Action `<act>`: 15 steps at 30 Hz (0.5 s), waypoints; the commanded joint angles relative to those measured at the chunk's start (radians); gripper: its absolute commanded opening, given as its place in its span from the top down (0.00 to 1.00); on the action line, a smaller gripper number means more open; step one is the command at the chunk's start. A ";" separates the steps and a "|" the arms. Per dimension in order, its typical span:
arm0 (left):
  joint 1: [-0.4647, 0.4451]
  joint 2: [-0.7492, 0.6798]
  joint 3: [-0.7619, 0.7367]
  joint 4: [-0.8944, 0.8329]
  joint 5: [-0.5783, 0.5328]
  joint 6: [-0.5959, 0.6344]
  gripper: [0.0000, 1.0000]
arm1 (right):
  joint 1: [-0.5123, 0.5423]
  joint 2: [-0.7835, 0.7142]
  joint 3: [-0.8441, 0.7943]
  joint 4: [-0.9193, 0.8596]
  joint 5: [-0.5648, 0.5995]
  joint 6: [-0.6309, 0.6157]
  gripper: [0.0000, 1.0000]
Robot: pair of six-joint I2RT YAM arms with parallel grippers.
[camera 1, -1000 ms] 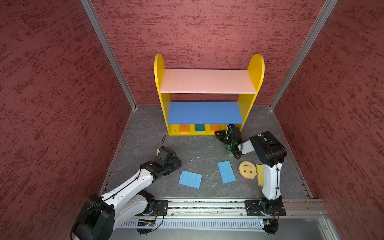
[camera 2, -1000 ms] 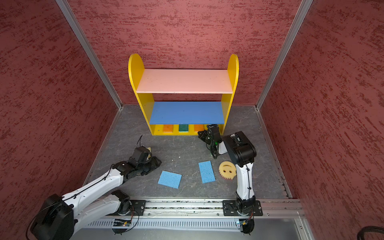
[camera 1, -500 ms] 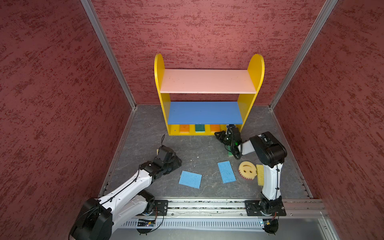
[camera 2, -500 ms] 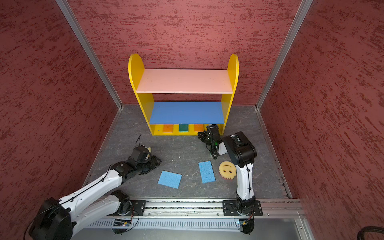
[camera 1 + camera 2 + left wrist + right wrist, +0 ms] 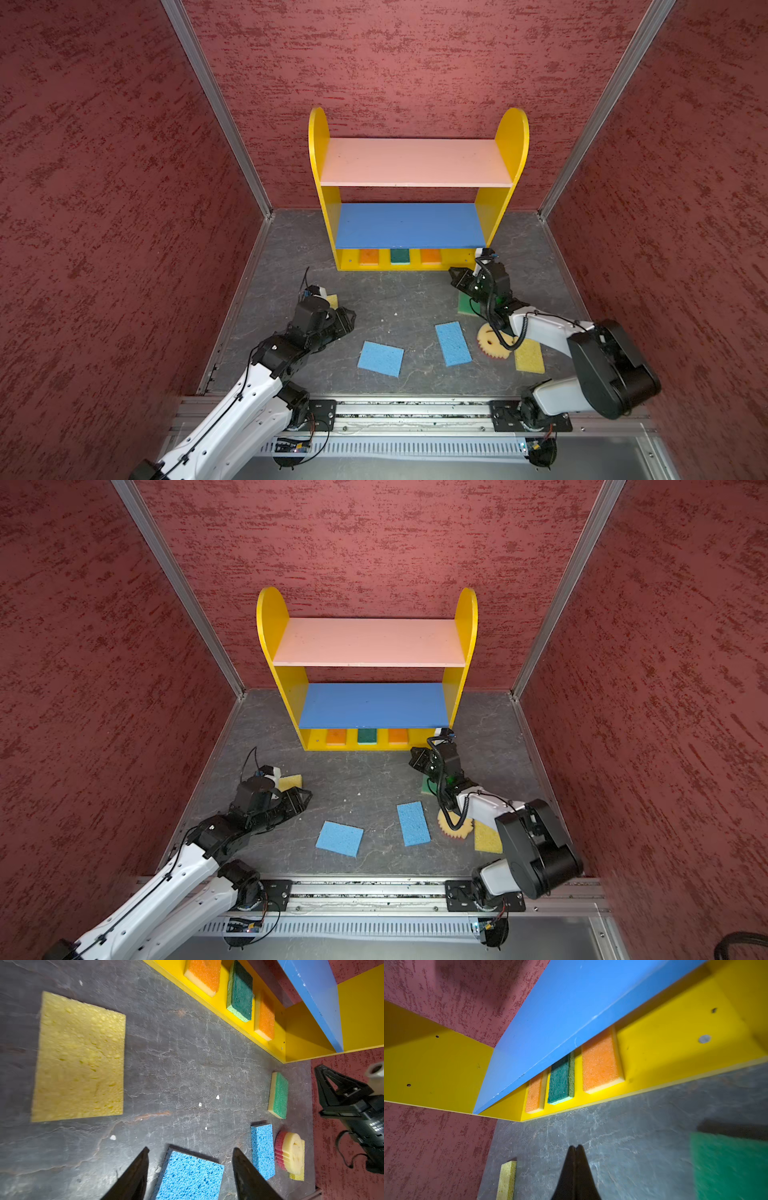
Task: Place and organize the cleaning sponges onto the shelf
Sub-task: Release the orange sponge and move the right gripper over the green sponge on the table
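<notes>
Three sit on the bottom board of the shelf: left orange sponge, dark green sponge, right orange sponge. On the tabletop lie the left blue sponge, right blue sponge, smiley sponge touching the right yellow sponge, green sponge under the right arm, and left yellow sponge beside the left gripper, open and empty. The right gripper, closed on nothing, is near the shelf's right end.

Nine sponges, one shelf, two robot arms
</notes>
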 commanded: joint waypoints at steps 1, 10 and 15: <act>0.028 -0.075 0.004 -0.095 -0.036 0.035 0.30 | 0.004 -0.120 -0.044 -0.214 0.157 -0.022 0.92; 0.101 -0.107 0.003 -0.131 -0.007 0.071 0.00 | 0.004 -0.280 -0.061 -0.562 0.304 -0.001 0.54; 0.128 -0.095 -0.009 -0.112 0.040 0.094 0.00 | 0.004 -0.275 -0.085 -0.520 0.290 0.029 0.54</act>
